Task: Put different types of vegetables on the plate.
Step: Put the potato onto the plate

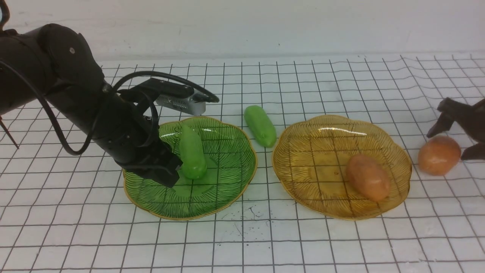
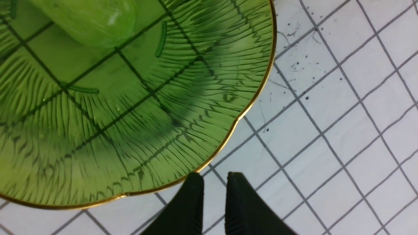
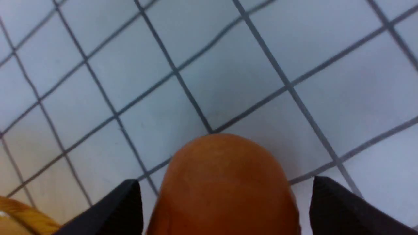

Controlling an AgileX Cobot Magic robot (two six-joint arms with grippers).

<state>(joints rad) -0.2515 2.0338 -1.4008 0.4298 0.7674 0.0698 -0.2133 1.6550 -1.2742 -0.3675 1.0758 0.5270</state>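
A light-green cucumber lies in the green glass plate; its end also shows in the left wrist view. A second cucumber lies on the table between the plates. One orange-brown potato rests in the amber plate. The other potato sits on the table to that plate's right. My right gripper is open, its fingers on either side of this potato with gaps showing. My left gripper is shut and empty over the green plate's rim.
The table is a white cloth with a dark grid, wrinkled at the far right. A pale wall closes off the back. Small dark specks mark the cloth in front of the green plate. My left arm reaches in over the table's left side.
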